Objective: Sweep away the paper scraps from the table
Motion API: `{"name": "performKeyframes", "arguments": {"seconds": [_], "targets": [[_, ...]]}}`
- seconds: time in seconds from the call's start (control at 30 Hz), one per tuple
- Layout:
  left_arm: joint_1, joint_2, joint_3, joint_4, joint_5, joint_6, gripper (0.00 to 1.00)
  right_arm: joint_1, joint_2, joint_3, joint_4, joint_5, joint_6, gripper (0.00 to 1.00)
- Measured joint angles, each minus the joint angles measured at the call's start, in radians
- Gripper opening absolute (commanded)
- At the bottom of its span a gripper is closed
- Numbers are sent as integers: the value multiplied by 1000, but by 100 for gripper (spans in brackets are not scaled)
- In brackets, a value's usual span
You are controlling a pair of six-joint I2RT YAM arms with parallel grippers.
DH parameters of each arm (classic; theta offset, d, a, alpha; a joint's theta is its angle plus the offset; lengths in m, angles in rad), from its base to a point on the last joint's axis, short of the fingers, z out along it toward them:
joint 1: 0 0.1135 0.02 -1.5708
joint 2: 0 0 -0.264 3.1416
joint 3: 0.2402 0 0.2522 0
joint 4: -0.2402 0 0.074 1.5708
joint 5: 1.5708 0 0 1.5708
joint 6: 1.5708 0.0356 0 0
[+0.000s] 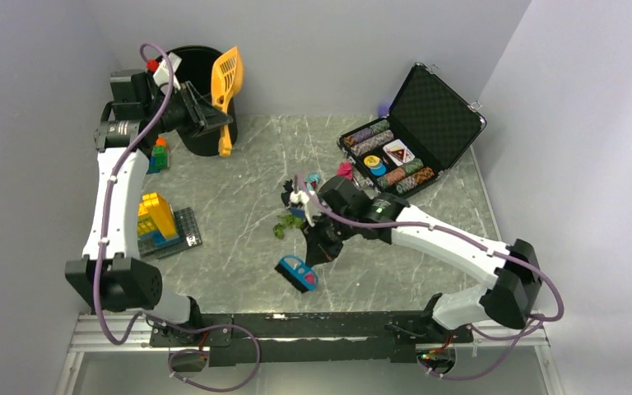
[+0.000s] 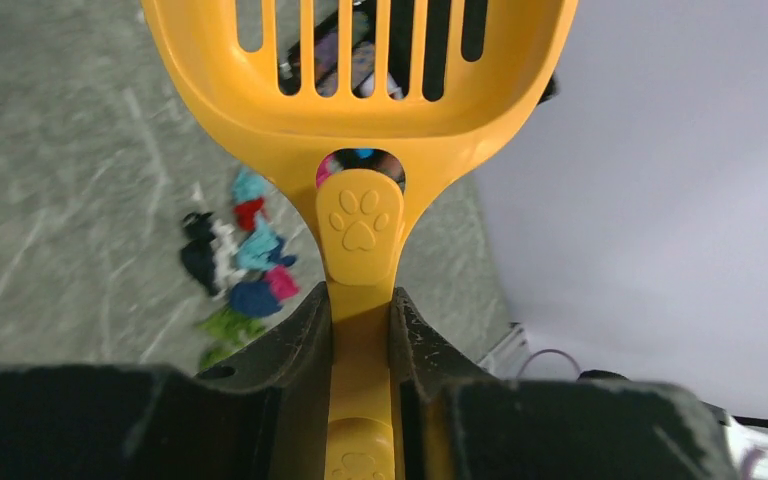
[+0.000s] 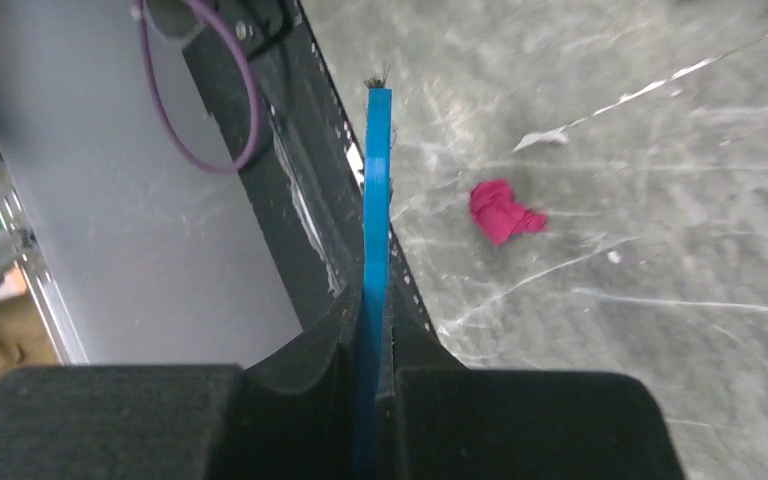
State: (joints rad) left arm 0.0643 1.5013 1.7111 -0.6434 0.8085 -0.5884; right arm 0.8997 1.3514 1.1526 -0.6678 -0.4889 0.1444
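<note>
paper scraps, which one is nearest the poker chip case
The pink scrap, alone at the left corner of the open case; most of the rest sit bunched in a pile farther left.

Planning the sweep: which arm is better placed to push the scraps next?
Probably right: the right gripper, shut on the blue brush, hangs beside the paper scraps; the left gripper holds the yellow scoop away by the bin.

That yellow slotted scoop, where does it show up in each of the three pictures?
Top external: yellow scoop at upper left, held by the left gripper beside the black bin.
Left wrist: fills the top centre, handle between the fingers.
Right wrist: not in it.
Shared landmark: the paper scraps, mid-table from above, left of the handle at the wrist.
</note>
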Motion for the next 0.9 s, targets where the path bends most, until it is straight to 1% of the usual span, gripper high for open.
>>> {"name": "performKeyframes", "arguments": {"seconds": [0.1, 0.23, 0.33, 0.43, 0.53, 0.7, 0.8, 0.9], "targets": [[0, -76, -51, -81, -74, 76, 0, 65, 63, 0, -31, 12, -8, 0], [0, -161, -116, -150, -157, 143, 0, 114, 180, 0, -64, 69, -10, 0], [0, -224, -174, -182, -208, 177, 0, 124, 266, 12, -101, 149, -5, 0], [0, -278, -229, -200, -242, 192, 0, 115, 333, 77, -148, 259, 21, 0], [-2, -324, -283, -215, -271, 208, 0, 93, 353, 151, -183, 372, 49, 0], [-9, -368, -360, -220, -302, 225, 0, -18, 336, 233, -195, 564, 69, 0], [-10, -393, -413, -218, -326, 232, 0, -51, 311, 243, -198, 589, 66, 0], [-10, -431, -468, -215, -361, 232, 0, -51, 283, 267, -194, 553, 59, 0]]}}
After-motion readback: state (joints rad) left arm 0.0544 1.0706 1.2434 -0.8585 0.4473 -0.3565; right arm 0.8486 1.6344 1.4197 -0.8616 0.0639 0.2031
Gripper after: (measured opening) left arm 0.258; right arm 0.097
